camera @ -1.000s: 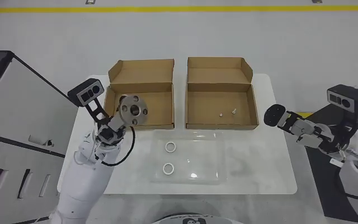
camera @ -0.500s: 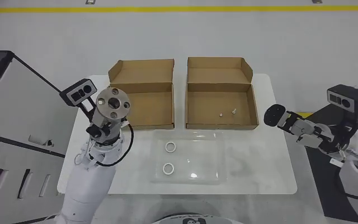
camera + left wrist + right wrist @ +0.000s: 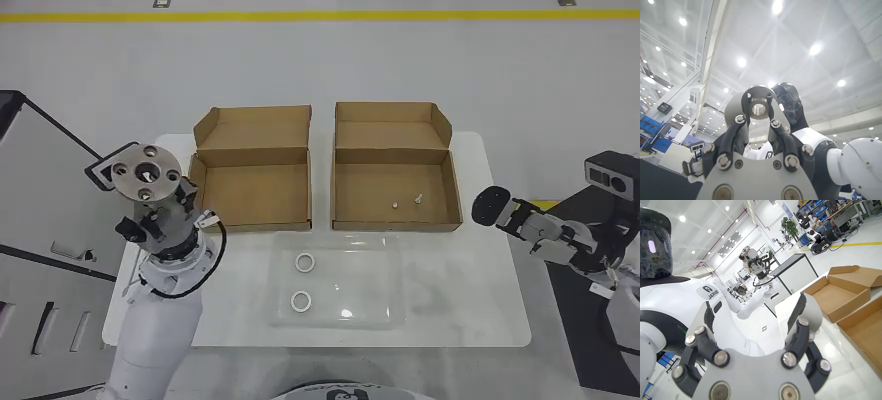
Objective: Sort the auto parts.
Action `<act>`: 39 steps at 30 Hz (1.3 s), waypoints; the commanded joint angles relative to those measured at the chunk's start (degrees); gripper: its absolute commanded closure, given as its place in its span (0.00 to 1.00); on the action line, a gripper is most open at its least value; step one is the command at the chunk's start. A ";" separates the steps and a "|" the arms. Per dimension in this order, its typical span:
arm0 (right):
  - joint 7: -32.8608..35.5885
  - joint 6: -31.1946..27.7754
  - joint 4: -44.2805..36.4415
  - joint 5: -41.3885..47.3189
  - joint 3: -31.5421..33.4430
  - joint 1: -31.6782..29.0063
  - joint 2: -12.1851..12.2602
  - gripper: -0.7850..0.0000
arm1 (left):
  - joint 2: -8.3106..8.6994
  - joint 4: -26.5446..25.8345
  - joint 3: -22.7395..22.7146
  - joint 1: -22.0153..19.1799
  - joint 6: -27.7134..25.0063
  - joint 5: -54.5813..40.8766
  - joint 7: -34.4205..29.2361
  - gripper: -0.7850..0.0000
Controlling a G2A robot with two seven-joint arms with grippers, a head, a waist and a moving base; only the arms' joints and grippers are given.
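A round metal flange (image 3: 147, 173) with several bolt holes is held high over the table's left edge, its flat face turned up. My left gripper (image 3: 757, 97) is shut on the flange's hub (image 3: 758, 109) and points at the ceiling. The right wrist view shows that same flange (image 3: 745, 251) far off, atop the left arm. My right gripper (image 3: 753, 313) is open and holds nothing; it hovers just off the table's right edge (image 3: 492, 206). Two white rings (image 3: 305, 262) (image 3: 300, 300) lie in a clear tray (image 3: 380, 300). Small bolts (image 3: 418, 197) lie in the right cardboard box (image 3: 395, 150).
The left cardboard box (image 3: 255, 150) holds nothing, and both boxes stand open at the back of the white table (image 3: 480, 300). A black-topped stand (image 3: 30, 170) stands left of the table.
The left arm has swung the flange from above the left box out to the left and higher, turning its face upward. The right arm has stayed still.
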 commanded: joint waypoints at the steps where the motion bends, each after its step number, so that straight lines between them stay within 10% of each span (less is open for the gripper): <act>1: 0.00 0.00 0.00 0.00 0.00 0.00 0.00 0.00 | 0.13 -0.02 -0.27 0.18 0.00 0.81 0.00 1.00; 20: 0.00 0.00 0.00 0.00 0.00 0.00 0.00 0.00 | 2.68 2.09 -0.69 1.80 0.00 16.14 0.01 1.00; 39: 0.00 0.00 0.00 0.00 0.00 0.00 0.00 0.00 | 2.91 -0.46 -2.10 4.55 0.00 7.34 0.01 1.00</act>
